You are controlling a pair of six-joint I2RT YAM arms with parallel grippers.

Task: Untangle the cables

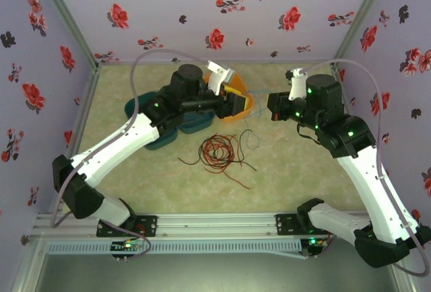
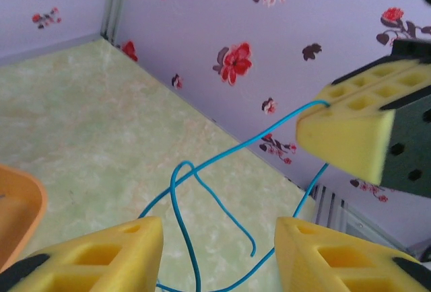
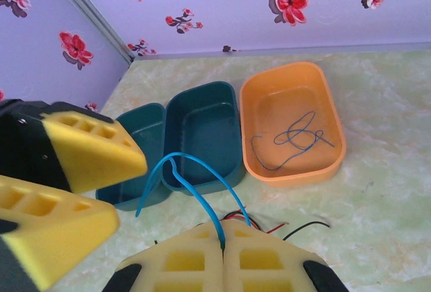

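1. Right gripper (image 3: 223, 235): the pads are pressing flat together, pinching the blue cable (image 3: 174, 155) right at the tips. The strand is arching up and away from the pinch.
2. Left gripper (image 2: 219, 238): the fingers are standing well apart. The blue cable (image 2: 269, 135) is looping down through the gap between them; whether it is touching either pad, cannot tell.
3. The two grippers are facing each other tip to tip, near but apart, with the blue cable hanging between them. From the left wrist, one yellow finger (image 2: 343, 134) of the right gripper is showing up and to the right, with the cable meeting its tip.
4. Orange tray (image 3: 283, 100): it is sitting on the table (image 1: 303, 177) ahead of the right gripper, and just beside the left gripper's tips in the top view. It is holding one thin curled cable (image 3: 294, 135), bluish and lying loose on the tray floor.
5. Two teal trays (image 3: 202, 127): these are lying side by side, left of the orange tray as the right gripper looks, touching or nearly so. In the top view they are lying partly under the left arm.
6. Red and black tangle (image 1: 219, 149): it is resting on the table, nearer the arm bases than both grippers and roughly between them. Neither gripper is touching it.
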